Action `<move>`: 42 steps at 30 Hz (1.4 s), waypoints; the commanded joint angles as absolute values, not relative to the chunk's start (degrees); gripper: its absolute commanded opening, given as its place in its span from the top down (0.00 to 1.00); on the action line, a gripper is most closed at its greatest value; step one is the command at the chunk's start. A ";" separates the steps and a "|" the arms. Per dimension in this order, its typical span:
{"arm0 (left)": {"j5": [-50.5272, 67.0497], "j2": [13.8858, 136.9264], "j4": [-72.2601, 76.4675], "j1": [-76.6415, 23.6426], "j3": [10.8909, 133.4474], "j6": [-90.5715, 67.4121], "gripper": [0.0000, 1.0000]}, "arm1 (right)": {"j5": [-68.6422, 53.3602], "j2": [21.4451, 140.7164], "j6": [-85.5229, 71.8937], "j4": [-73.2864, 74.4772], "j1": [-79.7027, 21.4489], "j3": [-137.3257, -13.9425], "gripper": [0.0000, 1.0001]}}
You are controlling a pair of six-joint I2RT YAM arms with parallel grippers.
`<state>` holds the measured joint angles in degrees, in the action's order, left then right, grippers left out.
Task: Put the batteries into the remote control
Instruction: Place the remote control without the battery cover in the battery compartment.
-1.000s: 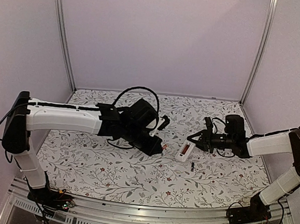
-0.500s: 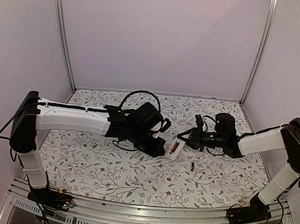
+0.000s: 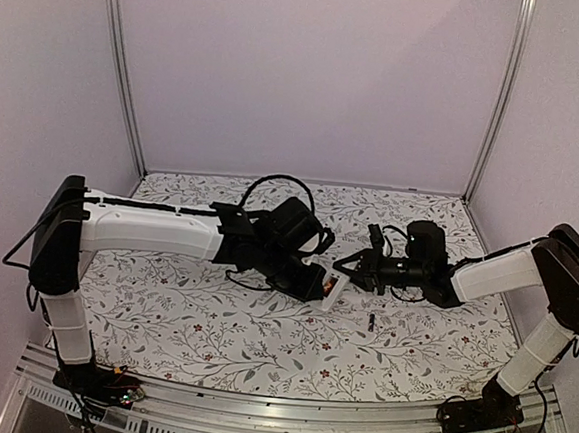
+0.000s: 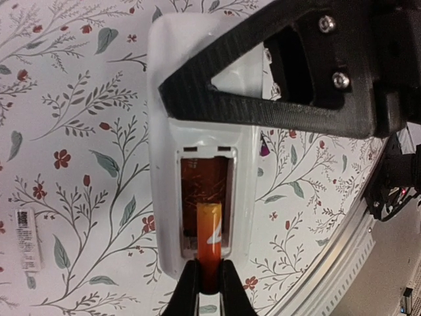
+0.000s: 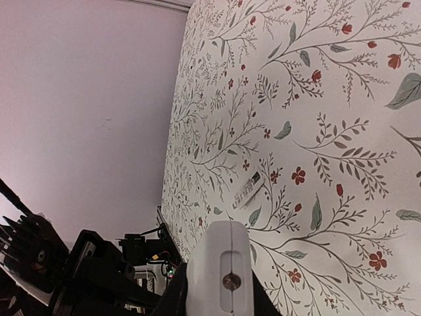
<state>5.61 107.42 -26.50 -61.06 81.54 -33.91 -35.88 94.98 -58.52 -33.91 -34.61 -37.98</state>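
There is one slim white plastic rectangular remote control [image 4: 164, 164], and there are two small cylindrical batteries: an orange-red battery [image 4: 209, 232] and a black battery [image 3: 372, 319]. Two arms work over a floral-patterned table cover [image 3: 210, 331], on which lies one small white barcode label [image 4: 26, 238].

From above, the black battery is only a tiny dark speck lying alone on the cover, near the remote control and toward the near edge. The remote control shows its back, so its screen and buttons are hidden. In the right wrist view only its narrow end appears, cut off by the bottom edge. Whether it touches the cover cannot be told.

The left gripper [image 4: 207, 293] is clamped on the lower end of the orange-red battery, which hides that end. The battery's free end reaches into the remote control's open rectangular compartment at its near end. The right gripper [image 5: 220, 299] is closed on the remote control's far end, with one black finger crossing the shell above the compartment.
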 commanded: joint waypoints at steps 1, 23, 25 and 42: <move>4.42 109.35 -28.57 -61.11 83.15 -35.08 1.00 | -34.78 96.23 -59.29 -35.89 -35.10 -39.77 1.00; -1.57 114.24 -33.79 -59.54 88.44 -38.58 0.96 | -36.21 97.58 -61.20 -38.00 -35.94 -39.97 1.00; -1.73 114.54 -33.82 -59.51 88.79 -38.39 0.95 | -36.58 98.01 -61.55 -38.67 -36.15 -39.99 1.00; -3.64 115.59 -34.30 -58.45 88.99 -39.68 0.86 | -37.73 99.12 -63.88 -41.70 -36.94 -39.73 1.00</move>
